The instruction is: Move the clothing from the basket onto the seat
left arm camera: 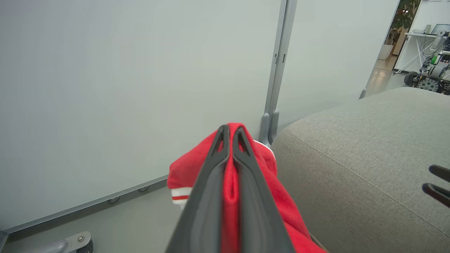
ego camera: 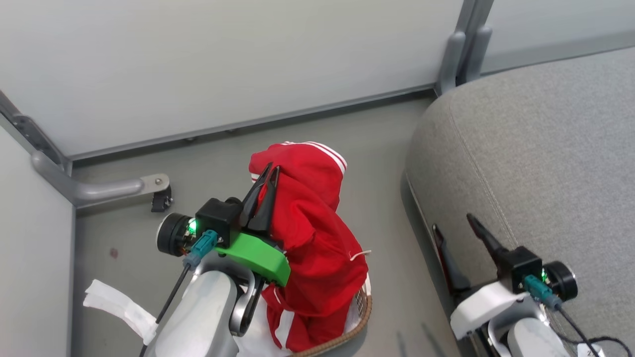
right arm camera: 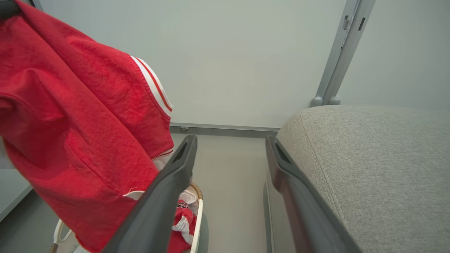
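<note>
My left gripper (ego camera: 268,171) is shut on a red garment (ego camera: 312,233) with white striped trim. The garment is lifted and hangs down into the basket (ego camera: 361,312), whose brown woven rim shows at the bottom. In the left wrist view the fingers (left arm camera: 211,168) pinch the red cloth (left arm camera: 262,165) beside the grey seat (left arm camera: 351,147). A second red garment (right arm camera: 183,210) lies inside the basket (right arm camera: 199,207). My right gripper (ego camera: 452,223) is open and holds nothing, at the seat's (ego camera: 536,148) rounded front edge. The right wrist view has the raised garment (right arm camera: 81,116) left of that gripper (right arm camera: 231,140).
Pale partition walls close the back and left, with a grey post (ego camera: 461,49) at the seat's corner. A metal foot with a caster (ego camera: 124,187) stands on the floor at left. A white strip on the cable sticks out beside my left arm. Grey floor separates basket and seat.
</note>
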